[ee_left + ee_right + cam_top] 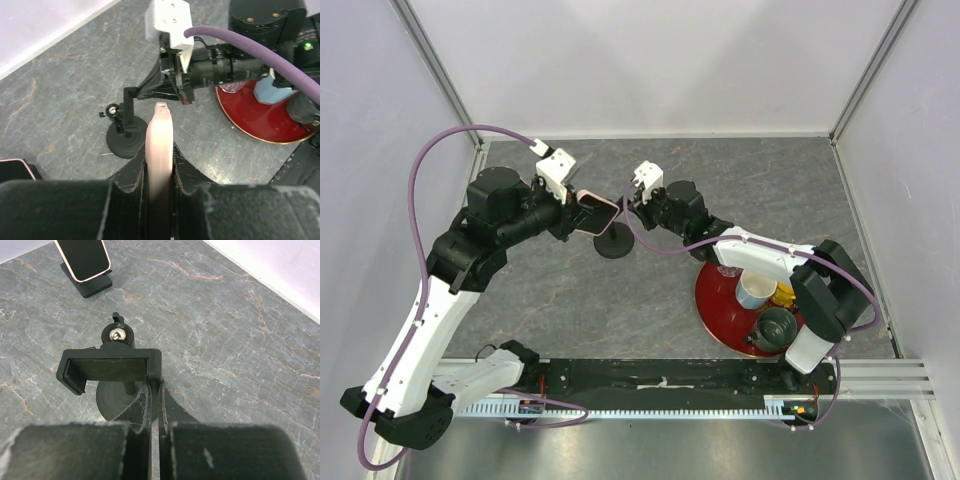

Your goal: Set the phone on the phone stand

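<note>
The phone (597, 213), pink-cased with a dark screen, hangs tilted just left of the phone stand (613, 243). My left gripper (582, 208) is shut on it. In the left wrist view the phone's pink edge (159, 135) runs up between the left gripper's (159, 152) fingers. The stand's round base (125, 142) lies ahead on the left. My right gripper (160, 386) is shut on the right side wall of the stand's black cradle (107, 367), above the base (112, 401). The right wrist view also shows another phone (82, 259) at the upper left.
A red plate (718, 300) sits at the right front with a pale cup (756, 291), a dark teapot (772, 328) and a yellow item (784, 296) on it. White walls close the back and both sides. A black rail (660, 378) runs along the near edge.
</note>
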